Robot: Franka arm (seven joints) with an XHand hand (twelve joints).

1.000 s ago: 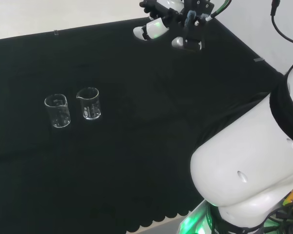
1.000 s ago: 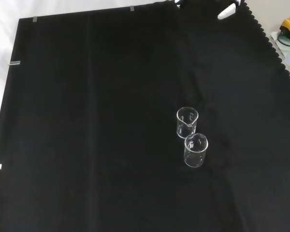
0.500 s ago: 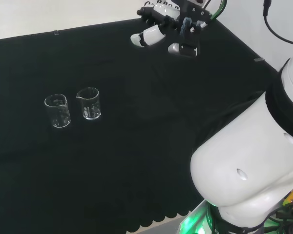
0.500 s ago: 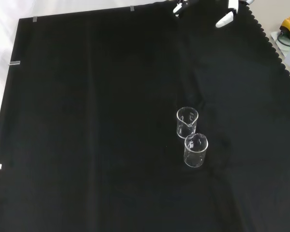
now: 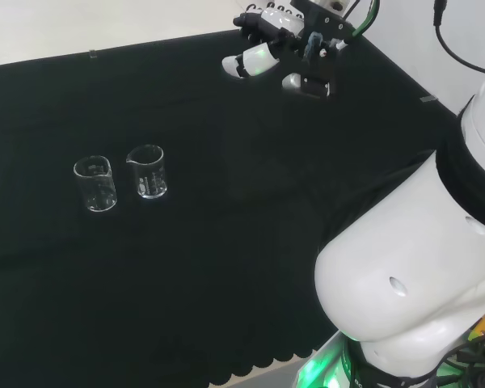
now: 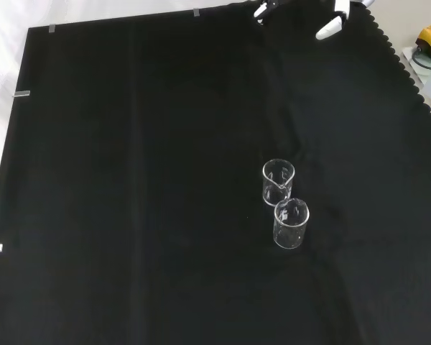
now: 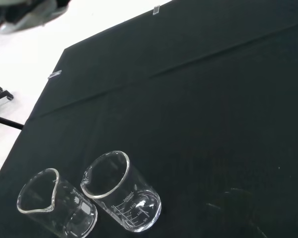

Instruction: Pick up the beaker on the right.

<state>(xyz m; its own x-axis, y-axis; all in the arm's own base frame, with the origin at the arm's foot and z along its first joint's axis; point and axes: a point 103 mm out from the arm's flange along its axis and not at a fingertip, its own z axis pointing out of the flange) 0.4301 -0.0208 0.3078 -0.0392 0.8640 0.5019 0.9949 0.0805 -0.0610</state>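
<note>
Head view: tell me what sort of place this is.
Probably a lab-style robot test bench: two clear glass beakers on a black cloth, with a white robot arm over it.

print | white scale marks on one beaker (image 7: 123,194) | figures not legible

The right beaker (image 5: 148,171) in the head view, clear glass (with printed marks), stands upright just beside another beaker (image 5: 94,184).
</note>
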